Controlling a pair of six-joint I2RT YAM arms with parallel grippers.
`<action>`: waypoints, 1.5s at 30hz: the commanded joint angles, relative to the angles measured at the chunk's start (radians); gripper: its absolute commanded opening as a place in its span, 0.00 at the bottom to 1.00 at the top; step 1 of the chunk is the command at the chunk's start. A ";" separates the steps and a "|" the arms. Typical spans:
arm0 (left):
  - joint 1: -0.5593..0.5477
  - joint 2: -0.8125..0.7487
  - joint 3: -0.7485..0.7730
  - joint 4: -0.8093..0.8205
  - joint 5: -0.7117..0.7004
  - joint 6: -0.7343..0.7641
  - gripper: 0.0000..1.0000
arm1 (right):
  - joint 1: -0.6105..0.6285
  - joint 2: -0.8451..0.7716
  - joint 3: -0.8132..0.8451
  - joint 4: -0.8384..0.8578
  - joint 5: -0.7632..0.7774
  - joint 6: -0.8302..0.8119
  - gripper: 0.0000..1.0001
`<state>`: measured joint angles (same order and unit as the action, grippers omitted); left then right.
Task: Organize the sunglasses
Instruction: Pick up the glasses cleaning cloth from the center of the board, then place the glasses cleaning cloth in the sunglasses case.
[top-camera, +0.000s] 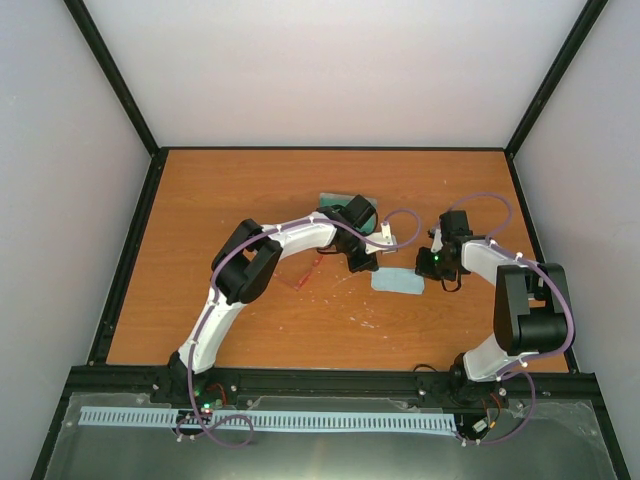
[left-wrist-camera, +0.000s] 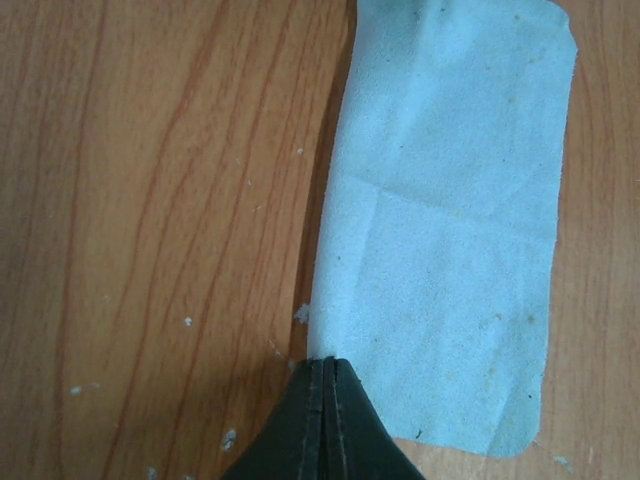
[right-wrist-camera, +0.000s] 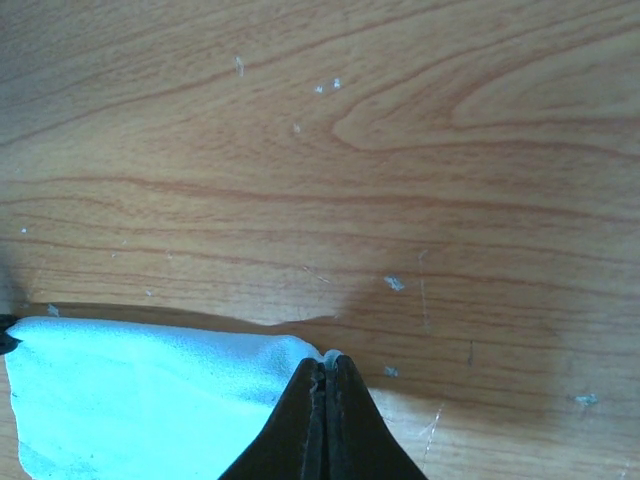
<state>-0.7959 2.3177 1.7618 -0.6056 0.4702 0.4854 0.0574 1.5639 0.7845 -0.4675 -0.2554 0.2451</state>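
The sunglasses (top-camera: 310, 272), a thin red-pink frame, lie on the table under my left forearm and show only in the top view. The light blue cloth (top-camera: 398, 283) lies between my two grippers. My left gripper (top-camera: 368, 266) is shut on the cloth's (left-wrist-camera: 440, 220) left edge, with its jaws (left-wrist-camera: 326, 362) pressed together. My right gripper (top-camera: 424, 266) is shut on a corner of the cloth (right-wrist-camera: 140, 390); a bit of cloth pokes out between its tips (right-wrist-camera: 326, 362). The cloth is a narrow rectangle with a crease across it.
The grey case with green inside (top-camera: 335, 203) lies behind my left wrist, partly hidden by the arm. The wooden table (top-camera: 250, 200) is bordered by a black frame and white walls. White specks dot the wood.
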 joint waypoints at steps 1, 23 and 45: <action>0.003 -0.011 0.031 -0.017 -0.039 0.017 0.00 | 0.011 -0.026 0.031 0.007 -0.008 0.014 0.03; 0.107 -0.128 -0.055 -0.014 -0.159 0.052 0.00 | 0.099 0.115 0.173 0.063 -0.002 0.044 0.03; 0.200 -0.212 -0.120 0.026 -0.249 0.106 0.01 | 0.177 0.327 0.422 0.093 -0.004 0.061 0.03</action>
<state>-0.6220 2.1529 1.6444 -0.5861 0.2466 0.5625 0.2317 1.8568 1.1568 -0.3843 -0.2756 0.2947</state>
